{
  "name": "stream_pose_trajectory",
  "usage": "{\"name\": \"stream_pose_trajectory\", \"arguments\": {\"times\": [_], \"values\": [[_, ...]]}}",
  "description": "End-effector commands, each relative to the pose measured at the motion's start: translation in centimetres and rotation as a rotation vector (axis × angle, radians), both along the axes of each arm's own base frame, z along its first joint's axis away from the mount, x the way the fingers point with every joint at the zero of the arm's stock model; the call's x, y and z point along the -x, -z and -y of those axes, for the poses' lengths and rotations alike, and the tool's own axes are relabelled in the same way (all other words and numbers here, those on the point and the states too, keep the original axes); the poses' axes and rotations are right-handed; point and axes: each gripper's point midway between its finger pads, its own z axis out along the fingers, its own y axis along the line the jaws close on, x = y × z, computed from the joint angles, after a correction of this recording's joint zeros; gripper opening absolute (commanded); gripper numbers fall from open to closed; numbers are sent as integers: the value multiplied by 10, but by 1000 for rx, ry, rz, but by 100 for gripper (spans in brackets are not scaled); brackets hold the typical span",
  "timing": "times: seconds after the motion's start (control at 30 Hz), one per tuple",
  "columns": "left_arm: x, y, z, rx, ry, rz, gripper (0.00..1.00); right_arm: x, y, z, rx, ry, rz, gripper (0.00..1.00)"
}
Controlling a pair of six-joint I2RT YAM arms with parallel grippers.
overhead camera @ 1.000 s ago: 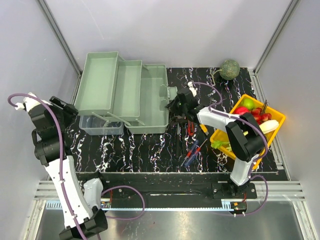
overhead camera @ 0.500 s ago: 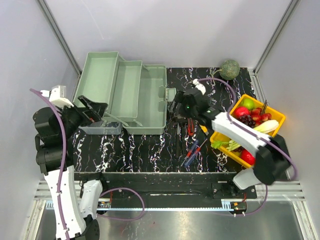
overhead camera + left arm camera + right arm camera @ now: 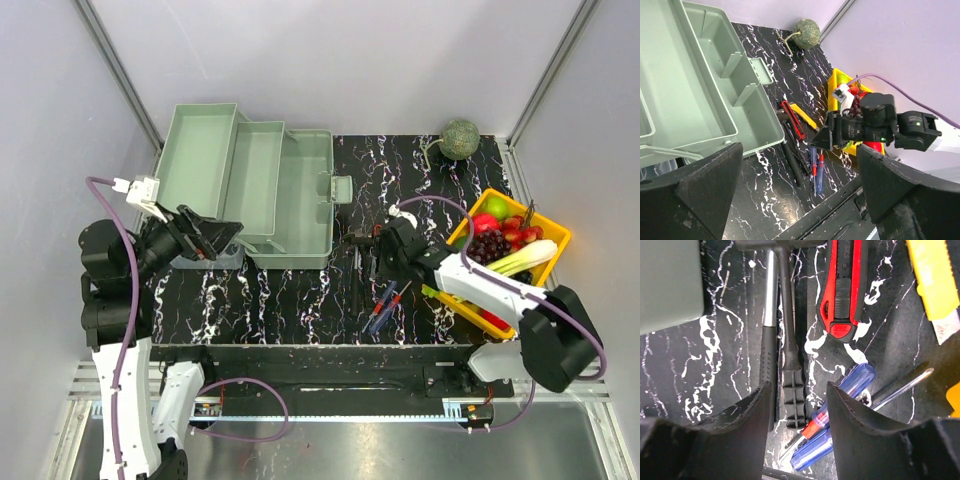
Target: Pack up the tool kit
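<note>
The pale grey-green toolbox (image 3: 290, 205) stands open at the back left with its trays folded out; it also shows in the left wrist view (image 3: 695, 95). Loose tools lie on the black marbled mat to its right: a black hammer (image 3: 767, 352), a ribbed black handle (image 3: 792, 382), a red and black tool (image 3: 842, 285), a yellow knife (image 3: 937, 285) and red/blue screwdrivers (image 3: 840, 432). My right gripper (image 3: 799, 405) is open and empty, low over the two black handles; it also shows in the top view (image 3: 378, 255). My left gripper (image 3: 215, 235) is wide open and empty, raised beside the toolbox's near left corner.
A yellow tray of fruit (image 3: 553, 232) stands at the right edge of the mat under my right arm. A green melon (image 3: 460, 138) lies at the back right. A clear plastic piece (image 3: 200, 262) sits under my left gripper. Grey walls close in on both sides.
My left arm has swung right, towards the toolbox. My right gripper has drawn back from the toolbox's edge to over the tools, nearer the screwdrivers.
</note>
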Motion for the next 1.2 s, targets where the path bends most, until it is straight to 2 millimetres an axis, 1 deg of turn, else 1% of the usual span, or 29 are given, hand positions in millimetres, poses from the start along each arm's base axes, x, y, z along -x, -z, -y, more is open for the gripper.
{"name": "stream_pose_trajectory", "arguments": {"times": [0.0,0.1,0.23,0.37,0.53,0.6,0.67,0.73,0.77,0.83,0.97,1.03,1.17], "values": [[2,-2,7,28,39,20,99,-11,14,-13,-3,-35,0,52],[4,3,9,24,50,15,99,-18,25,-17,12,-39,-6,49],[7,6,15,22,78,0,99,-22,40,-23,29,-68,-28,49],[5,10,12,2,57,-4,99,-25,53,-26,48,-82,-47,48],[6,13,6,-33,13,-2,99,-32,65,-29,76,-96,-66,39],[6,14,4,-37,-1,-4,99,-35,68,-28,91,-84,-70,31],[8,15,3,-41,-3,-1,99,-35,69,-29,94,-82,-73,18],[8,15,2,-47,-12,4,99,-37,66,-27,101,-74,-67,1],[9,15,1,-52,-16,6,99,-37,65,-26,106,-74,-65,0],[8,17,-1,-66,-30,7,99,-37,57,-26,111,-94,-53,0],[4,18,-11,-100,-92,-3,99,-38,28,-22,103,-106,8,0],[4,17,-12,-107,-100,-3,99,-38,9,-19,98,-101,43,0],[9,11,-13,-106,-106,8,99,-35,-39,-16,36,-87,128,0]]}}
